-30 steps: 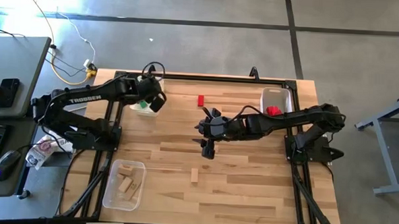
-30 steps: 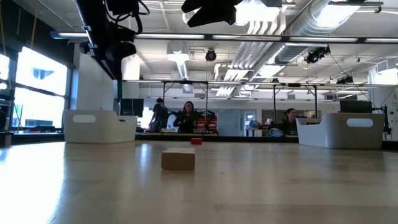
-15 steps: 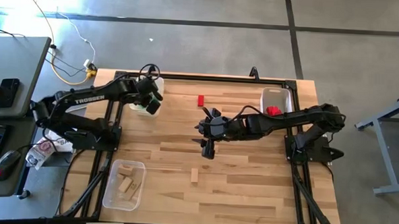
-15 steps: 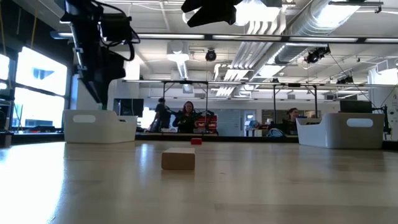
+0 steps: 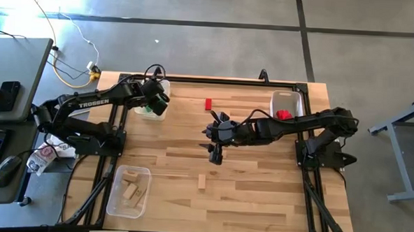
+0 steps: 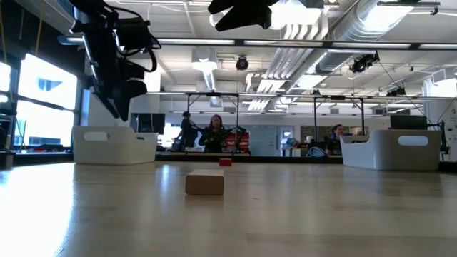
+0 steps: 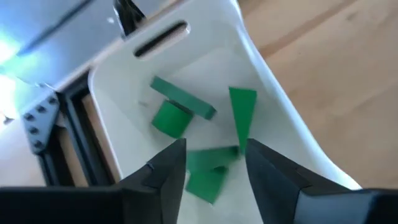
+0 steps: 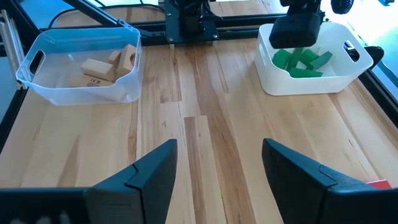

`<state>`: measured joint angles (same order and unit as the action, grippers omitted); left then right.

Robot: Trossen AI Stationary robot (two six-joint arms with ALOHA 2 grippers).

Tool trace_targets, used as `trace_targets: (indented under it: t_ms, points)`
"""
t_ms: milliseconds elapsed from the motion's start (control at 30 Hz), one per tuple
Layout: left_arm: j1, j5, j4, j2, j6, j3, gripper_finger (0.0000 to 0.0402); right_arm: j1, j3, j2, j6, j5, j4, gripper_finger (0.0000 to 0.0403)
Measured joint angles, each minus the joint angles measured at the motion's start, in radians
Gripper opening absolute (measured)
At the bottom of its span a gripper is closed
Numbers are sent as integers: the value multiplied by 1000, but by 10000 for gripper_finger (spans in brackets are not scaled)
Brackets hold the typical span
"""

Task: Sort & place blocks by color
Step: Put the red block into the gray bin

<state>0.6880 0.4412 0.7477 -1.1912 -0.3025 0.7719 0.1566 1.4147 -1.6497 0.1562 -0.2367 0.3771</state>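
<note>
My left gripper (image 7: 214, 149) hangs open over the white bin (image 7: 280, 124) at the table's far left, where several green blocks (image 7: 181, 106) lie; one green block (image 7: 211, 160) shows in the gap below its fingers, apart from them. My right gripper (image 5: 214, 155) hovers open above the middle of the table, nothing between its fingers (image 8: 217, 149). A red block (image 5: 208, 103) lies flat on the table toward the far edge. A plain wood block (image 5: 201, 181) lies nearer the front (image 6: 204, 182).
A white bin (image 5: 286, 105) with red blocks stands at the far right. A clear bin (image 5: 129, 191) with plain wood blocks sits at the near left. Bare table lies between them. People sit in the room beyond the far edge.
My left gripper has sunk over the bin with the green blocks. My right arm has kept still.
</note>
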Motion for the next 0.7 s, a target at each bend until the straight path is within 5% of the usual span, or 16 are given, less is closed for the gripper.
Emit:
trace_targets:
  t_ms: [367,700]
  points:
    - [0,16,-131,0,36,0,204,0,0,0,-7,0,0,222]
    - [-17,-273,-314,0,18,0,211,-4,0,0,-7,-118,0,222]
